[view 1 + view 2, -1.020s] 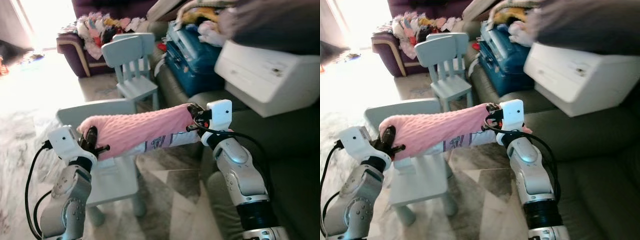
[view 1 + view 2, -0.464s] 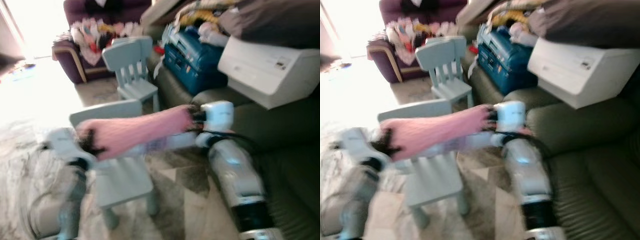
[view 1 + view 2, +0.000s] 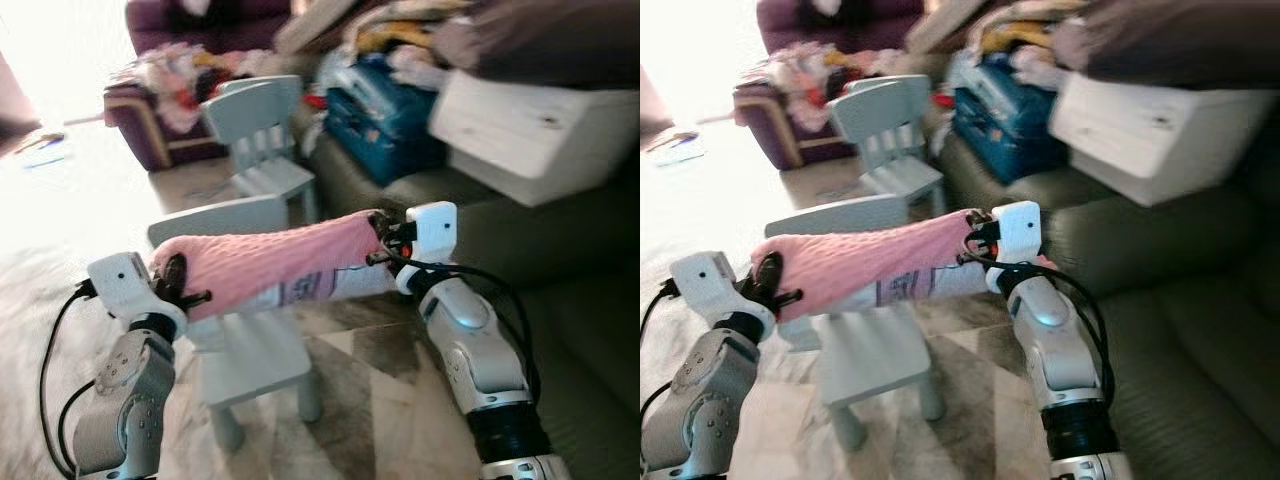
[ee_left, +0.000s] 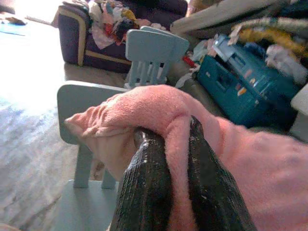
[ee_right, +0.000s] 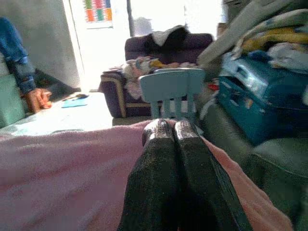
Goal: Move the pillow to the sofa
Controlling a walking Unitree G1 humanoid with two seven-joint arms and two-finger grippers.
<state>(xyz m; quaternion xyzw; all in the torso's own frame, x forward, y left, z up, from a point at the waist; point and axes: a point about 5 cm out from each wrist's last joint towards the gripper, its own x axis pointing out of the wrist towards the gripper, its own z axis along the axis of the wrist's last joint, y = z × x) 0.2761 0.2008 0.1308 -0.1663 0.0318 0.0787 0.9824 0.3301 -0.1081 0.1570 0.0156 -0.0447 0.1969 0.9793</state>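
Note:
A pink pillow (image 3: 275, 262) hangs stretched between my two grippers, above a small pale blue chair (image 3: 248, 345). My left gripper (image 3: 176, 281) is shut on the pillow's left end; in the left wrist view pink fabric (image 4: 159, 108) is pinched between the black fingers (image 4: 144, 187). My right gripper (image 3: 381, 232) is shut on the pillow's right end, its fingertips (image 5: 166, 129) pressed together on the fabric. The dark olive sofa (image 3: 570, 300) lies to my right, beside the right arm.
A second pale blue chair (image 3: 262, 135) stands farther back. A white box (image 3: 530, 120) and a blue case (image 3: 385, 115) sit on the sofa's far part. A purple armchair (image 3: 160, 110) piled with clothes stands at the back left. A person's sleeve and hand (image 5: 29, 86) are in the right wrist view.
The camera has shifted, with blur half a second ago. Both grippers still hold the pillow at the same height over the chair.

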